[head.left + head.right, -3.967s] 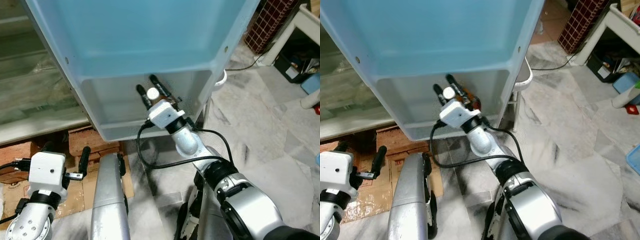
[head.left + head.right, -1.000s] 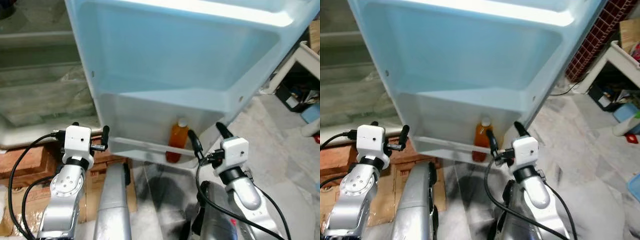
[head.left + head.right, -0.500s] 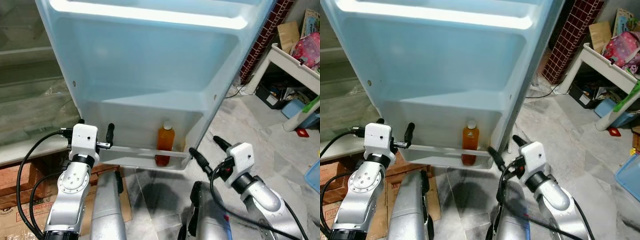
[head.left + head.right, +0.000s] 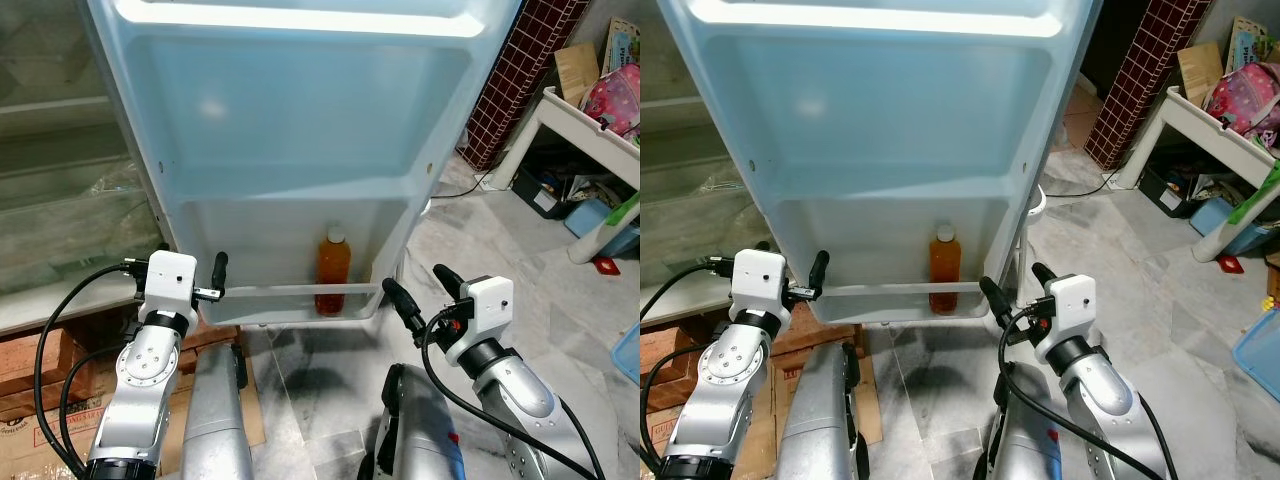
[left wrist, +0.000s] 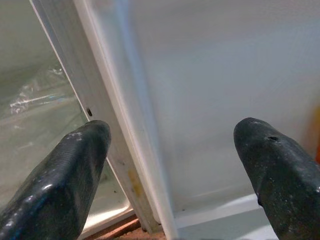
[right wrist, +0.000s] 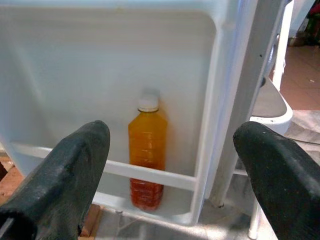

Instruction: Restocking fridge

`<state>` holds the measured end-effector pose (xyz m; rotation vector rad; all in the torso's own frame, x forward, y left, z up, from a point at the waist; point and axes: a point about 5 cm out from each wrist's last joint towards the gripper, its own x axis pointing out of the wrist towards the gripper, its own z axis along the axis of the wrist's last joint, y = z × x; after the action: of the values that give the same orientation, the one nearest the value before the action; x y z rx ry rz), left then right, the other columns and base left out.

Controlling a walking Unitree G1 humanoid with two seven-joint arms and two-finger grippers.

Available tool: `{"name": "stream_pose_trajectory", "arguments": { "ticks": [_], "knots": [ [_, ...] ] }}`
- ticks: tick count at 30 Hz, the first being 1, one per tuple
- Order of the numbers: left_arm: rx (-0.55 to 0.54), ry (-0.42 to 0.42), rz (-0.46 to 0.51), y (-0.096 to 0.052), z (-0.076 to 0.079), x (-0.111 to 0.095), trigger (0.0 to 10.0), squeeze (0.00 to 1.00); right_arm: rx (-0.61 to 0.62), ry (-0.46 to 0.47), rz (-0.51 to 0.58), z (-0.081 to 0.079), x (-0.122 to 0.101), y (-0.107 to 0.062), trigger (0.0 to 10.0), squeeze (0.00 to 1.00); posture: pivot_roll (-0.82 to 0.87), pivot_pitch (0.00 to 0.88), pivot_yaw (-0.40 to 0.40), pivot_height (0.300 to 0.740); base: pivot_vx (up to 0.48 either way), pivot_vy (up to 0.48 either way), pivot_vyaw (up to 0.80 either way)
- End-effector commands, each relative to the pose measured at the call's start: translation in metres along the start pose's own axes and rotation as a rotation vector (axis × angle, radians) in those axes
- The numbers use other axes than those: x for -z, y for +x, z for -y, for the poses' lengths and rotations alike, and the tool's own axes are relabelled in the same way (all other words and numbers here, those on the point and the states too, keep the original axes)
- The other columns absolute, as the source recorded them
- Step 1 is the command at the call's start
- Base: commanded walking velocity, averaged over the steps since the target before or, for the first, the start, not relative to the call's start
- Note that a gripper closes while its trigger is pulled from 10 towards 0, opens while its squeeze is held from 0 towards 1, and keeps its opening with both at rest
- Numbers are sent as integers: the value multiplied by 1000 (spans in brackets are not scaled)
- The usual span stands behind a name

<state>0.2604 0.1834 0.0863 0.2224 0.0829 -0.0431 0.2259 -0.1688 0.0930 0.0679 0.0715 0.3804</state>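
- where the door [image 4: 300,130] of the fridge swings open toward the robot, a bottle [image 4: 333,270] of orange liquid with a white cap stands upright in the lowest door shelf [image 4: 290,300], behind the clear rail [image 4: 300,291] that crosses its lower part.
- the bottle sits toward the shelf's right end, near the door's side wall.
- the right gripper [image 4: 417,292] hovers just right of the shelf's corner, apart from the bottle, its two fingers spread wide and holding nothing; in its wrist view the bottle [image 6: 147,150] stands between the finger tips, well beyond them.
- the left gripper [image 4: 190,265] is raised at the shelf's left end, its fingers apart and empty; its wrist view looks along the door's edge [image 5: 125,135], one finger on each side.
- left of the door, the fridge's inside shows glass shelves [image 4: 60,200] with crumpled clear plastic, hard to make out.
- under the door lie flattened cardboard [image 4: 30,410] and marble floor [image 4: 560,310].
- to the right stand a white table [image 4: 590,130] with clutter below, a brick-patterned column [image 4: 520,70], and a cable [image 4: 470,183] on the floor.
- a white stool [image 6: 270,107] behind the door is mostly hidden by it.
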Motion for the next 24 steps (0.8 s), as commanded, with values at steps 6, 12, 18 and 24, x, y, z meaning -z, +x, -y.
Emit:
{"name": "stream_pose_trajectory", "arguments": {
  "ticks": [6,12,18,24],
  "knots": [
    [28,6,-6,1,3,-1,10000,0,21,-12,23,4,-7,5,10000,0,99,0,-50,600,0,0,0],
    [40,5,-15,-1,6,1,10000,0,30,-17,25,5,-7,6,10000,0,95,0,-48,646,0,0,0],
    [52,-6,-11,-4,7,2,10000,0,46,-13,22,4,-5,4,10000,0,90,0,-46,679,0,0,0],
    [111,-36,-58,-12,12,8,10000,0,54,-3,3,1,0,-3,10000,0,82,0,-46,721,0,0,0]
  ]
}}
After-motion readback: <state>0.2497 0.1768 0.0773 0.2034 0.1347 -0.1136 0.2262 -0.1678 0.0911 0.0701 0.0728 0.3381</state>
